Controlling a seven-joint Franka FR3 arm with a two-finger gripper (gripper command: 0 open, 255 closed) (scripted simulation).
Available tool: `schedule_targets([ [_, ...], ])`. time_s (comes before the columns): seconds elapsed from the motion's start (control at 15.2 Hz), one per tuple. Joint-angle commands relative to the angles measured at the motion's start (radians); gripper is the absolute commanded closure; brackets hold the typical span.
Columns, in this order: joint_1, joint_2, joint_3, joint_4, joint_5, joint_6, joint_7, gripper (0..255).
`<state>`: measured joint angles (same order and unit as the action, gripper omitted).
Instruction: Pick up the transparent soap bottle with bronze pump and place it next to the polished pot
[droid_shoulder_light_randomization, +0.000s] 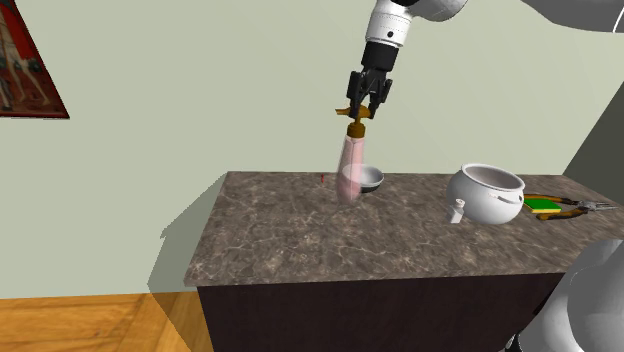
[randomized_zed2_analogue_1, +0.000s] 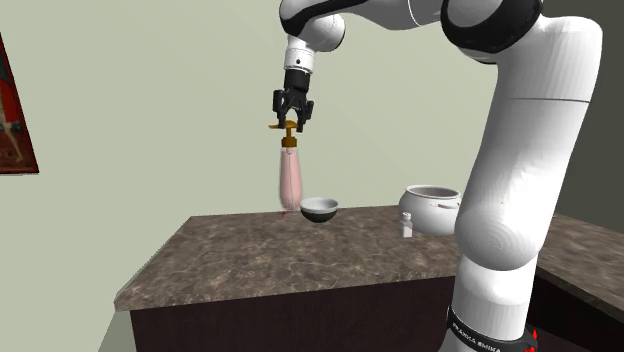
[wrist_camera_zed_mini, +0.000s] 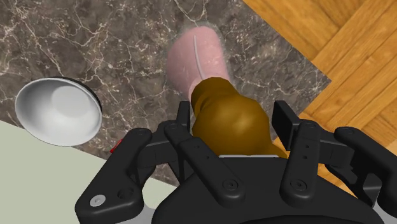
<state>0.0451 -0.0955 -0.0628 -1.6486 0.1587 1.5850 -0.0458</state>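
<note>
One claw (droid_shoulder_light_randomization: 362, 108): shut on the bronze pump (droid_shoulder_light_randomization: 356, 123); in the wrist view a black finger (wrist_camera_zed_mini: 183, 121) presses on each side of it.
Soap bottle (droid_shoulder_light_randomization: 351, 170): clear and pinkish, it hangs directly below the claw. Its long axis is near upright with a slight lean.
Height: the bottle looks lifted off the surface (droid_shoulder_light_randomization: 300, 240), though how far its base has cleared is hard to judge.
Pot (droid_shoulder_light_randomization: 487, 193): white, on the same surface, well apart from the bottle toward the shoulder view's right.
Coming move: probably a sideways carry toward that right, then a lowering beside the pot.
In the way: a small bowl (droid_shoulder_light_randomization: 370, 180) sits near the bottle on the pot's side, so the base should pass above its rim.
Beyond the pot: a green item (droid_shoulder_light_randomization: 541, 206), so the bottle-facing side looks freer.
</note>
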Motion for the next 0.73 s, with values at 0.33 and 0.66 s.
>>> schedule_targets([
  [0.33,-0.001,0.036,-0.002,0.142,0.003,-0.105,0.013,255],
  [0.66,-0.003,0.071,-0.005,0.256,0.007,-0.183,0.023,255],
])
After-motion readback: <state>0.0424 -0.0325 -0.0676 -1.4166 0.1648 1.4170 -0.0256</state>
